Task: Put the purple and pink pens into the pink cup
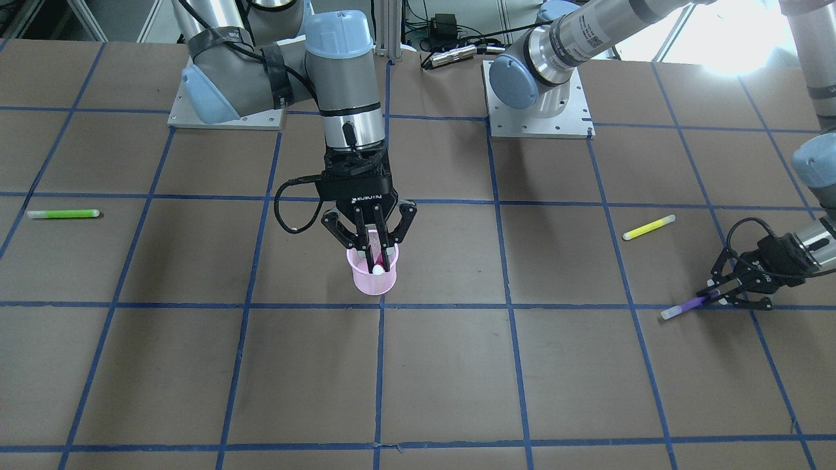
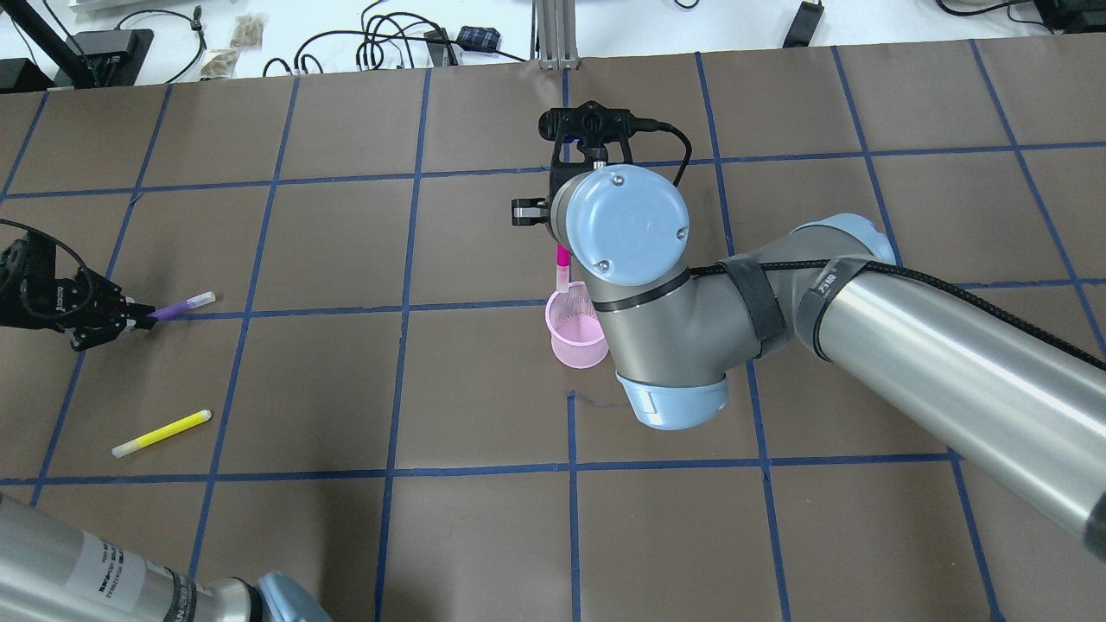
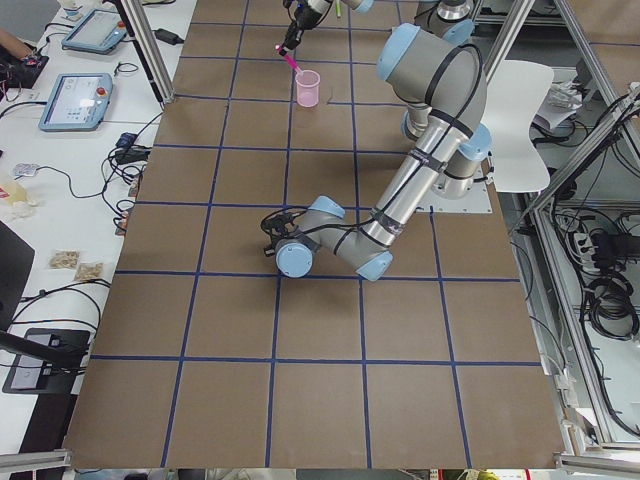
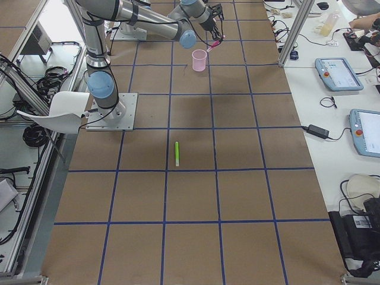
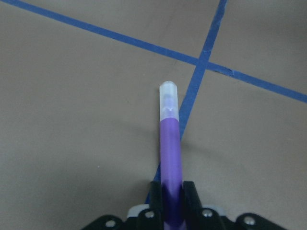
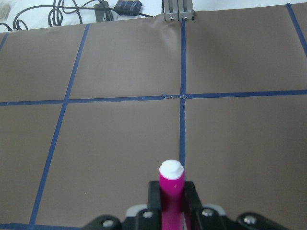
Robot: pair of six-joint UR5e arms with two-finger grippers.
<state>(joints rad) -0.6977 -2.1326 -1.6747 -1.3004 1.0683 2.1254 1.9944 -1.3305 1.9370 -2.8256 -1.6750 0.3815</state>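
The pink mesh cup (image 1: 366, 284) stands upright near the table's middle and also shows in the overhead view (image 2: 575, 337). My right gripper (image 1: 373, 260) points down over the cup, shut on the pink pen (image 1: 378, 267), whose clear lower end is at the cup's rim. The pen stands between the fingers in the right wrist view (image 6: 171, 189). My left gripper (image 1: 718, 295) is low over the table on my left, shut on the purple pen (image 1: 692, 305). The pen juts forward, clear cap outward (image 5: 170, 148). I cannot tell if it touches the table.
A yellow pen (image 1: 648, 227) lies on the table near the left gripper and shows in the overhead view (image 2: 162, 433). A green pen (image 1: 63, 213) lies far off on my right side. The arms' base plates (image 1: 575, 127) sit at the table's robot side.
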